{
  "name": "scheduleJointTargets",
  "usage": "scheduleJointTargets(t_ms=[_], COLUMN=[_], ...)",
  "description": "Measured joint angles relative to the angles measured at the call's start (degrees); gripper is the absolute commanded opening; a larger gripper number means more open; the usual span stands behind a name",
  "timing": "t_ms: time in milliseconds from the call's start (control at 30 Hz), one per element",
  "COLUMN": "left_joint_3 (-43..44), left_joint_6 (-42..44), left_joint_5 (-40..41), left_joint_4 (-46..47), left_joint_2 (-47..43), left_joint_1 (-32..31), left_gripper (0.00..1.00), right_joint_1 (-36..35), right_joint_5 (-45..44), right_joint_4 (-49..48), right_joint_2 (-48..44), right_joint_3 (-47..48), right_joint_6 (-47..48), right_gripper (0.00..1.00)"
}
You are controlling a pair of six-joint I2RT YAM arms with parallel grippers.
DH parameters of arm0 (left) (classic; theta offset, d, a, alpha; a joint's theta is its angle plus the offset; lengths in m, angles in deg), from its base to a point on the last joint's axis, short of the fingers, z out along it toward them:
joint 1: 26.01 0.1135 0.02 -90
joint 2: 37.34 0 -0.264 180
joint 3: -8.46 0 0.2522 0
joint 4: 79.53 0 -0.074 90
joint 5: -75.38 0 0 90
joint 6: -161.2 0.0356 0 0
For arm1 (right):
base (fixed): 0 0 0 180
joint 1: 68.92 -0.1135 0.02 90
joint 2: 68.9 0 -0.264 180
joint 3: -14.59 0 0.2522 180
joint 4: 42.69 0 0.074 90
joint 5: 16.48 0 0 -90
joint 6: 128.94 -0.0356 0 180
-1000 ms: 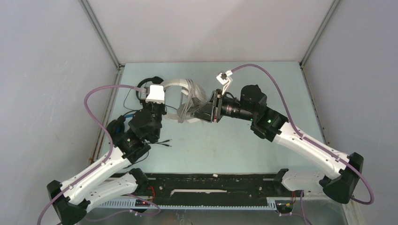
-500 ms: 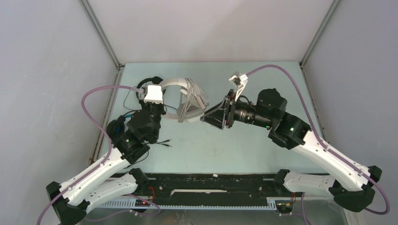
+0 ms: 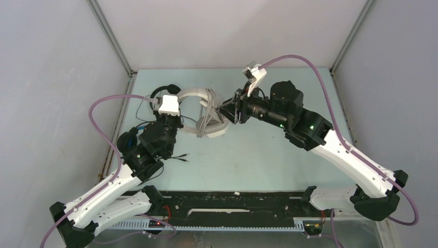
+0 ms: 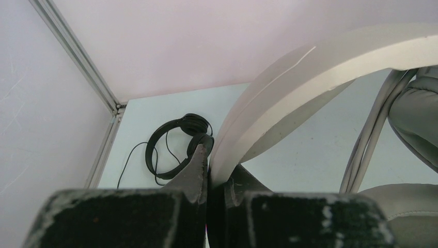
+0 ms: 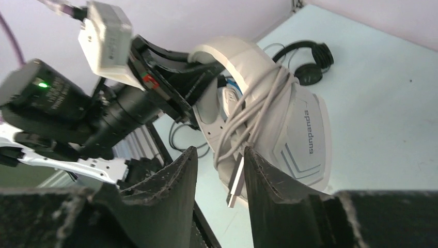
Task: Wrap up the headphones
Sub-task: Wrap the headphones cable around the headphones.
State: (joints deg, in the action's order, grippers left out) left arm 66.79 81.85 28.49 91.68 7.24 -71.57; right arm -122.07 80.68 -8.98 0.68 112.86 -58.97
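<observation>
Left claw (image 4: 209, 155): closed tight on the headband of the white headset (image 4: 320, 67), at the bottom middle of the left wrist view. It looks like an anchor that keeps the band raised and steady, so you can pass cable around it.
Right claw (image 5: 219, 155): jaws apart, gripping nothing, pointed at the headset from the right.
White headset: upper middle of the top view, between your two claws.
Pale cable (image 5: 253, 108): several turns lie over the band and earcup.
Plug (image 5: 236, 181): dangles loose, just beyond the gap in your right jaws.
Slim black headset (image 3: 165, 90): flat on the table (image 3: 268, 160) at the upper left, its cord unwound.
Judgement: this headset's wrap seems nearly done, so tuck the plug next.
</observation>
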Motion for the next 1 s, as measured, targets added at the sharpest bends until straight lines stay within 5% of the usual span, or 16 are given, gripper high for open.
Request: scheduleJointTargets(t_ms=[767,1000], left_joint_3=[0.0,0.1], left_joint_6=[-0.1,-0.2], left_joint_5=[-0.3,-0.4], left_joint_4=[-2.4,-2.9], left_joint_2=[0.5,1.3], left_joint_1=[0.0,0.0], left_gripper=[0.00,0.00], right_joint_1=[-0.1,-0.4], right_joint_5=[-3.1,-1.6], right_joint_4=[5.0,5.7], right_joint_2=[4.2,4.4], right_joint_3=[0.3,0.3], right_joint_6=[1.8,0.5], right_gripper=[0.30,0.15])
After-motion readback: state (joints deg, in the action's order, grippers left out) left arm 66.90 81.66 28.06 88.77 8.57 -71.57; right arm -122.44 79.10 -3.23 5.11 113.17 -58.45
